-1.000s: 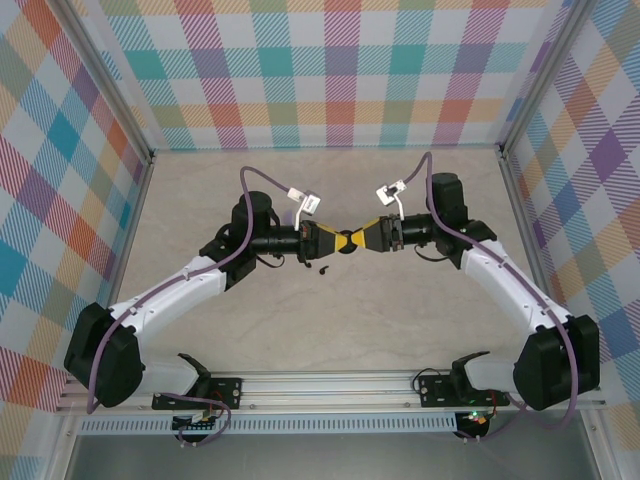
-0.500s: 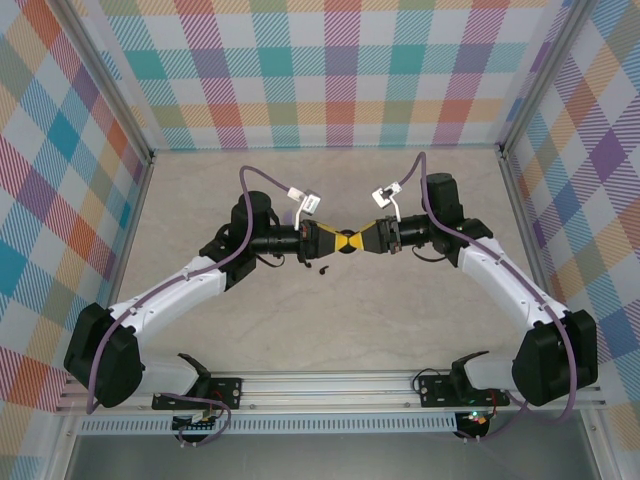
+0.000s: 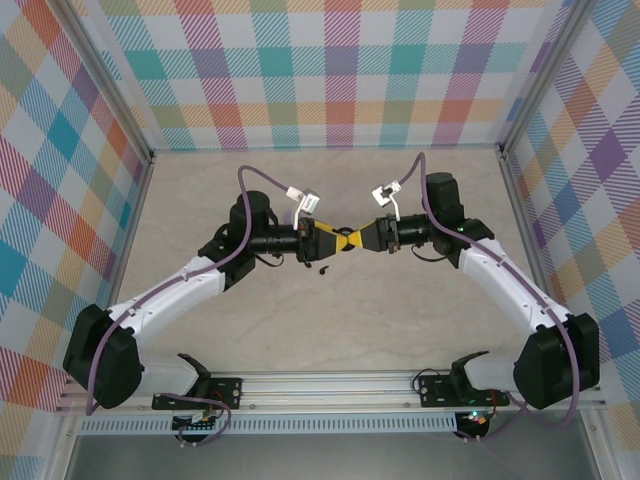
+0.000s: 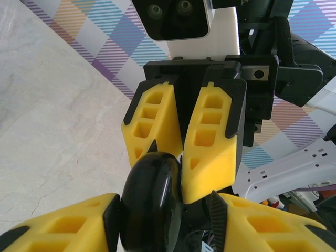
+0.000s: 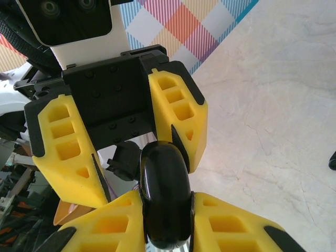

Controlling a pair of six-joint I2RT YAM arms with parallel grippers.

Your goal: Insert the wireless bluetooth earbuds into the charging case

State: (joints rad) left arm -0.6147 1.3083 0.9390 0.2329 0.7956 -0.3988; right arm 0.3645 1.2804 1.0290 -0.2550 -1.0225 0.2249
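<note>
Above the middle of the table, my two grippers meet tip to tip around a round black charging case [image 5: 164, 194]. My right gripper [image 5: 165, 197] is shut on the case, with both pads pressed to its sides. My left gripper [image 4: 167, 205] stands open around the same case [image 4: 152, 205]. One of its pads touches the case and the other stands off it. On the table just below the left gripper [image 3: 338, 238] lie small black earbuds [image 3: 321, 268]. One dark earbud [image 5: 333, 160] shows at the frame edge.
The marble tabletop [image 3: 330, 320] is walled by checked panels on three sides. Purple cables loop over both arms. The arm bases sit on the aluminium rail [image 3: 330, 385] at the near edge.
The right arm has edged slightly left, bringing its fingers closer in over the left gripper's. The left arm and the earbuds on the table have stayed put.
</note>
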